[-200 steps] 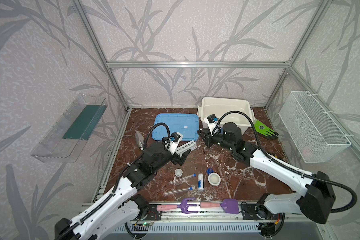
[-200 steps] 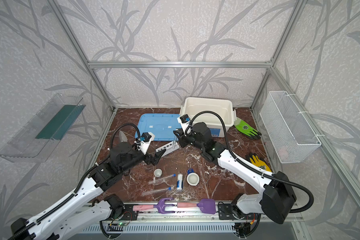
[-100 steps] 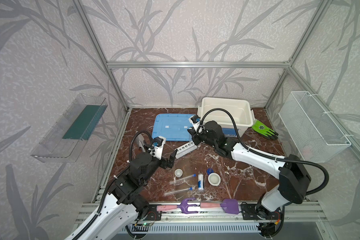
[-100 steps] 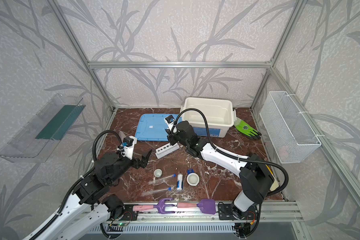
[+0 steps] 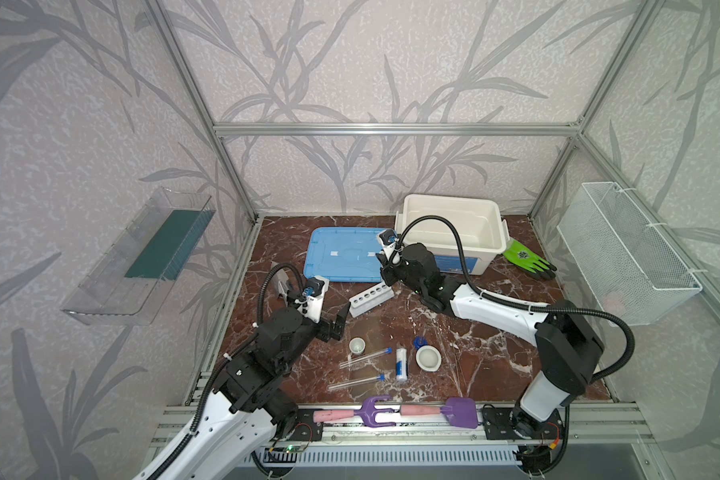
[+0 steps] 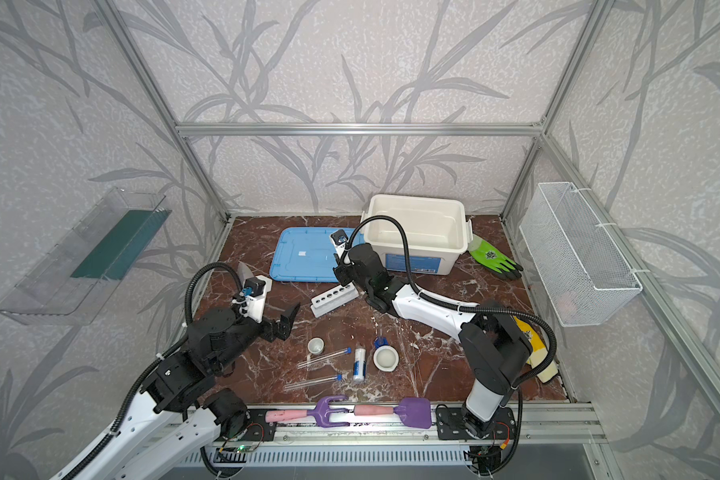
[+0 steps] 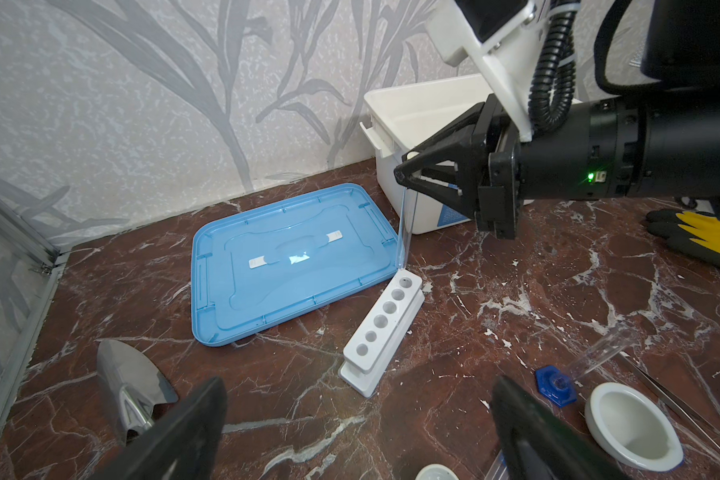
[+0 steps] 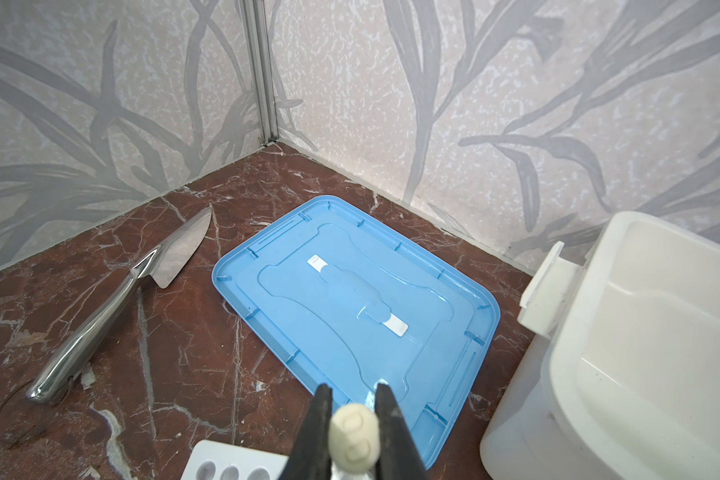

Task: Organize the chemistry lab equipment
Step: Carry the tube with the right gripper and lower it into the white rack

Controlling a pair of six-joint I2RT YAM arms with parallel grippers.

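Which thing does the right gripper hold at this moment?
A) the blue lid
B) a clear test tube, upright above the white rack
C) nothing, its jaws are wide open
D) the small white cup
B: in the left wrist view the right gripper is shut on a clear test tube that stands upright, with its lower end at the end hole of the white rack.

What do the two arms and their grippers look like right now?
The left arm and right arm match: white shells on long links, black joint housings. The left gripper and right gripper are black with tapering, wedge-shaped fingers. A black corrugated cable loops to each white wrist-camera mount, lens ringed blue. A green light glows on the right wrist.
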